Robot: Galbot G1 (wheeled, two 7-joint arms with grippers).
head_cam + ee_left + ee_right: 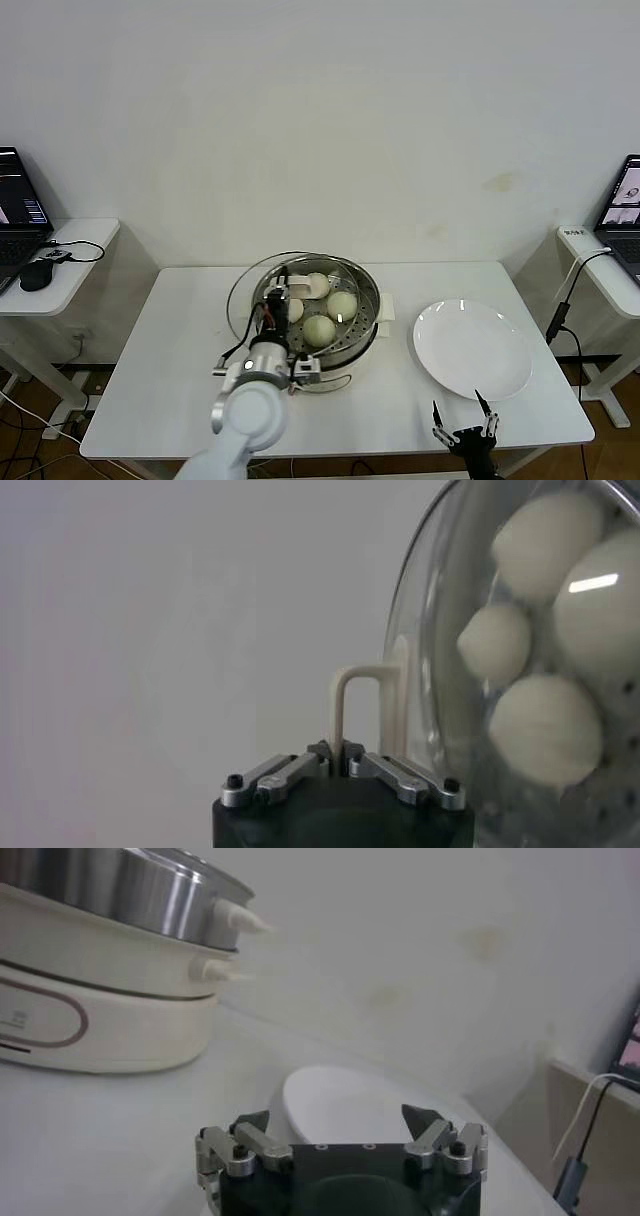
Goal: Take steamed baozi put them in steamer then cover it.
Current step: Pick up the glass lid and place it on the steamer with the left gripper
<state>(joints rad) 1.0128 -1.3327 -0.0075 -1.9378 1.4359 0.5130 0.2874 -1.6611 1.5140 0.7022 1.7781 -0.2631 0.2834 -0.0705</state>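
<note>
With 4 steamed baozi (318,329) in the steamer (365,340), the left gripper (337,755), clamped on the glass lid (440,650) handle, must lower and centre it, while the right gripper (463,424) idles spread apart near the plate (472,350)

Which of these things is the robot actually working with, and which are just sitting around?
In use:
- four steamed baozi, inside the steamer
- glass lid, held by its handle in the left gripper

Just lying about:
- empty white plate
- right gripper, open, idle near the table's front edge
- laptops and mouse on side tables
</note>
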